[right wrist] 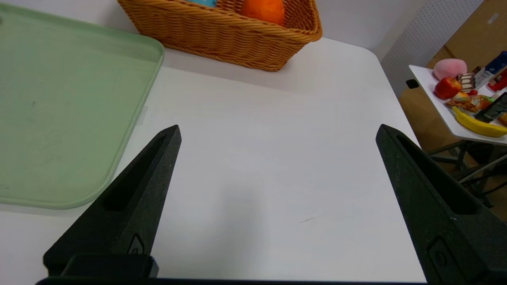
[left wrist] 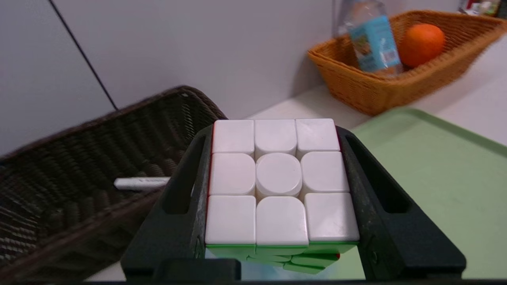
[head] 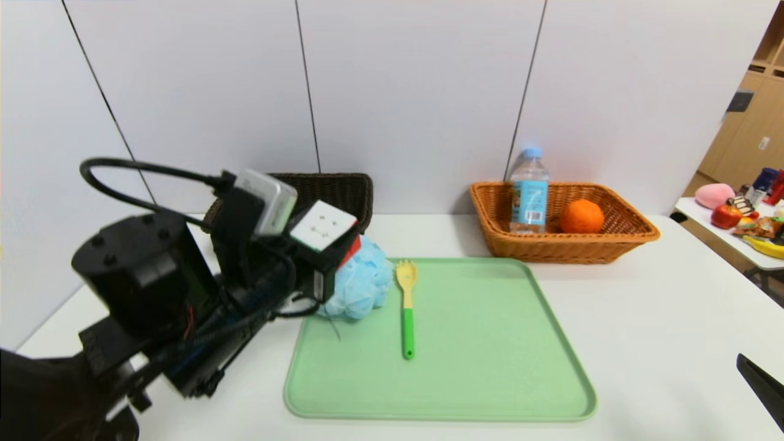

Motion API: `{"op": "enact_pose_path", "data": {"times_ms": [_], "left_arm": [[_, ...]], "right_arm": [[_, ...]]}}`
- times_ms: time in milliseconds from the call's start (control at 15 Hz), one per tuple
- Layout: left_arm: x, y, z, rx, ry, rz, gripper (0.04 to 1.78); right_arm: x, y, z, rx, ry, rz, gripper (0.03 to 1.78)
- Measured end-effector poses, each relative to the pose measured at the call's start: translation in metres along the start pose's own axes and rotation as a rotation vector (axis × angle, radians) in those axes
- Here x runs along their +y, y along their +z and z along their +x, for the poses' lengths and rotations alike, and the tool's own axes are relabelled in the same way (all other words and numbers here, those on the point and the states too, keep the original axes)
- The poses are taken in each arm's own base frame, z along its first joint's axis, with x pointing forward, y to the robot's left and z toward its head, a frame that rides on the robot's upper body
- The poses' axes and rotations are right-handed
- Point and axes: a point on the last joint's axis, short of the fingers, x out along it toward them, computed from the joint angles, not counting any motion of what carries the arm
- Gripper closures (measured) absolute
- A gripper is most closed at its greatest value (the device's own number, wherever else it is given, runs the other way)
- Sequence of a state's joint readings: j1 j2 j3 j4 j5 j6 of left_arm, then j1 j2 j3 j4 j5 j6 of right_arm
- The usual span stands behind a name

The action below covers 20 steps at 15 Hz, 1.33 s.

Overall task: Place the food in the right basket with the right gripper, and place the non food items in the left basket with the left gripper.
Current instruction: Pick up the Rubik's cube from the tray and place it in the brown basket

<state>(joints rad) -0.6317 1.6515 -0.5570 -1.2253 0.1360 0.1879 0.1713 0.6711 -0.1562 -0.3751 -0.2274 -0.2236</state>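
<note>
Currently my left gripper (left wrist: pixel 277 186) is clamped on the cube (head: pixel 323 226), 1 finger on each side, white face up, held in the air just in front of the dark basket (left wrist: pixel 71 174) on the left. The cube isn't over the basket opening yet as far as I can judge; the near rim sits between it and the inside. Risk 1: letting go too early drops it on the rim or the table. Risk 2: coming in low clips the rim and shoves the basket back. A white pen-like item (left wrist: pixel 140 183) already lies inside, so the cube may land on it and roll.

Next over, the blue bath pouf (head: pixel 358 286) sits at the tray's (head: pixel 490 392) left edge, right under my wrist; a dip could snag it. The yellow-green spork (head: pixel 406 306) lies on the tray, untouched.

Right side: the orange basket (head: pixel 612 242) holds a water bottle (head: pixel 529 190) and an orange (head: pixel 581 216). My right gripper (right wrist: pixel 277 142) is parked over bare table, fingers spread wide, holding nothing.
</note>
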Motion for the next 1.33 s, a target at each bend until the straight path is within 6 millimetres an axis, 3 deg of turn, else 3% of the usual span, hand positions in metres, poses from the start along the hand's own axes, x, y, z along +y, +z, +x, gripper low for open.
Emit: {"op": "enact_pose_path", "data": {"times_ms": [200,400,533,800,1067,1333], "left_arm": [[0.063,0.024,0.04,0.008,0.077,0.025,0.83],[0.118,0.009,0.071,0.091,0.17,0.066,0.83],[0.141,-0.009,0.081,0.137,0.212,0.098,0.83],[0.155,-0.04,0.091,0.212,0.233,0.091,0.83],[0.158,-0.053,0.095,0.243,0.228,0.123,0.83],[0.159,-0.059,0.094,0.258,0.224,0.124,0.53]], "right_arm": [[0.0,-0.001,0.0,0.003,0.005,0.0,0.11],[0.0,-0.001,0.0,0.003,0.004,0.0,0.11],[0.0,-0.001,0.0,0.004,0.003,0.0,0.11],[0.0,-0.002,0.0,0.006,0.004,0.0,0.11],[0.0,-0.002,0.0,0.009,0.004,0.001,0.11],[0.001,-0.003,0.001,0.012,0.003,0.0,0.11]]}}
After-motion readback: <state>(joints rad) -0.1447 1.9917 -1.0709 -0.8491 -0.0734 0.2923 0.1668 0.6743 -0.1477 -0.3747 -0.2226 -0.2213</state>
